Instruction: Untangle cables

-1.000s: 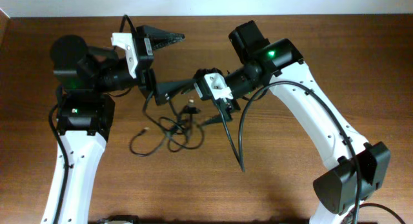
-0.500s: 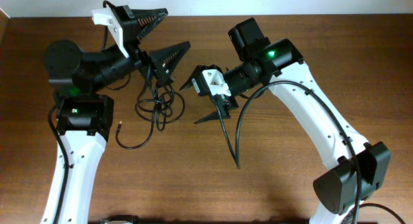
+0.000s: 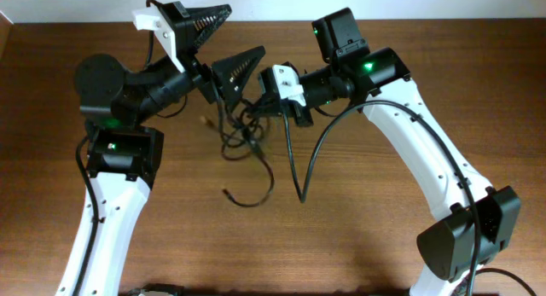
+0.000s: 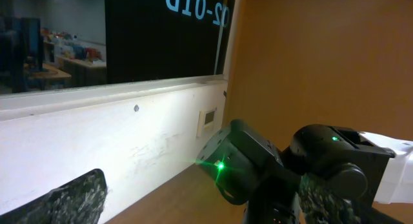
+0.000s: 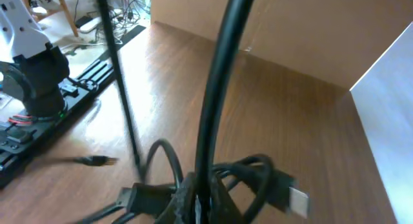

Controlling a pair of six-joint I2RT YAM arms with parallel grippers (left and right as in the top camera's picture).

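Brown wooden counter (image 3: 384,245), with pale wall (image 3: 426,2) along its far edge. Just changed: right hand (image 3: 256,110) now pinched tight on the cables (image 3: 241,132), while half a second ago spread wide and only beside them. Confirmed from the right wrist view: several black loops squeezed at the fingers, with one light-tipped plug (image 5: 295,199) sticking out to the side and a small plug (image 5: 97,161) dangling loose farther off above the counter.

Left hand (image 3: 246,29) opened wide and holding nothing, close beside the bunch near the far edge. Between its fingers (image 4: 71,199) only the right arm (image 4: 335,159) and the wall.

Place of the cables: toward the back of the counter, between the two hands, with one long strand (image 3: 256,201) trailing to the front.

Compared with one second ago: bunch carried from the middle of the counter toward the back and drawn more together; left hand turned up and away from it.

Meaning for the task, as a judgement: one side of the tangle now anchored, so probably ready for pulling a strand free with the other hand. Knot itself not yet opened.
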